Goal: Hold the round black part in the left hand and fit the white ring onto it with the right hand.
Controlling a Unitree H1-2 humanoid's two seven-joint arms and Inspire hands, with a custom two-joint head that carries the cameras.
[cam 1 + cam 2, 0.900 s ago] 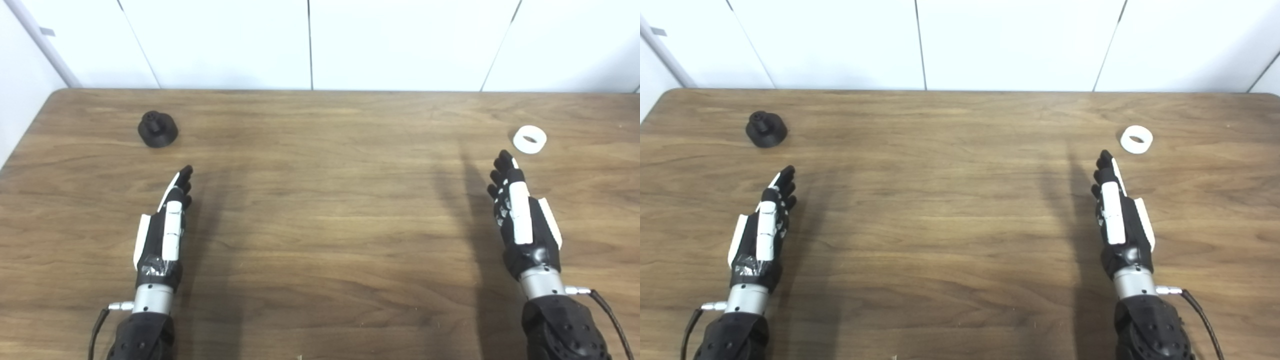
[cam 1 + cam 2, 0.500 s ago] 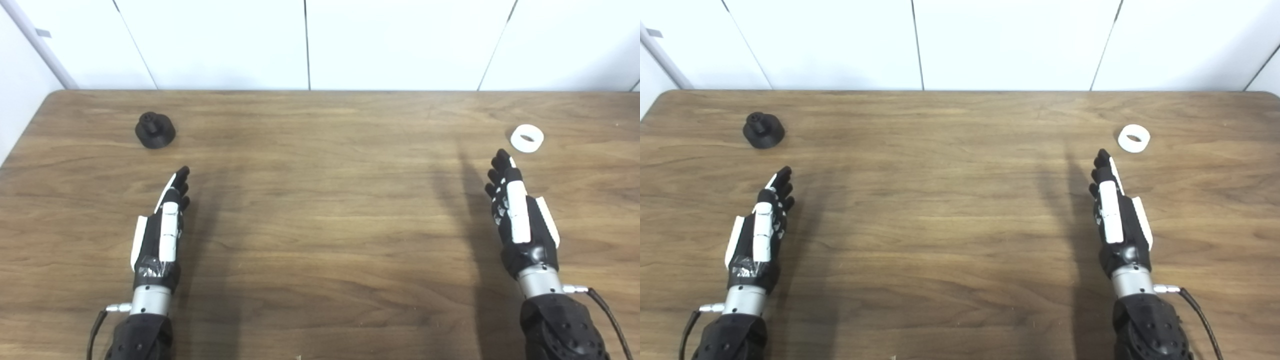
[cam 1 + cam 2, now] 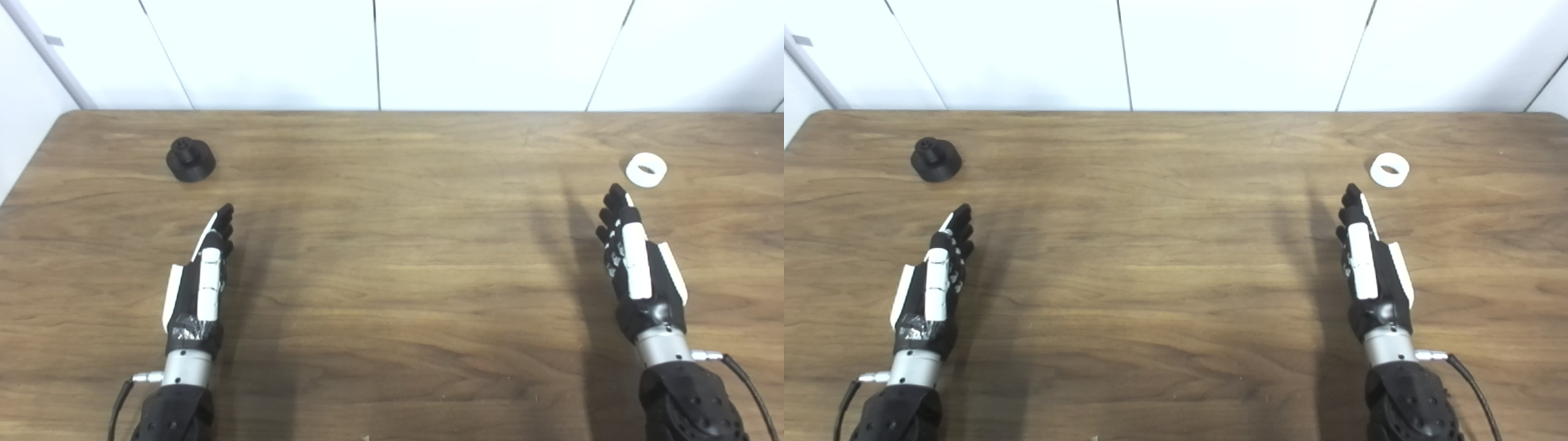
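Note:
The round black part [image 3: 190, 160] sits on the wooden table [image 3: 392, 257] at the far left, its small knob pointing up. The white ring [image 3: 646, 169] lies flat at the far right. My left hand [image 3: 204, 275] is open and empty, fingers stretched forward, a short way in front of and slightly right of the black part. My right hand [image 3: 634, 260] is open and empty, edge-on, with its fingertips [image 3: 614, 197] just short of the ring and a little left of it.
White wall panels [image 3: 392, 55] stand behind the table's far edge. The table's left edge runs close to the black part. A cable [image 3: 744, 383] trails from my right wrist.
The whole picture has shifted slightly, so the camera moved. Both hands and both parts stay where they were on the table.

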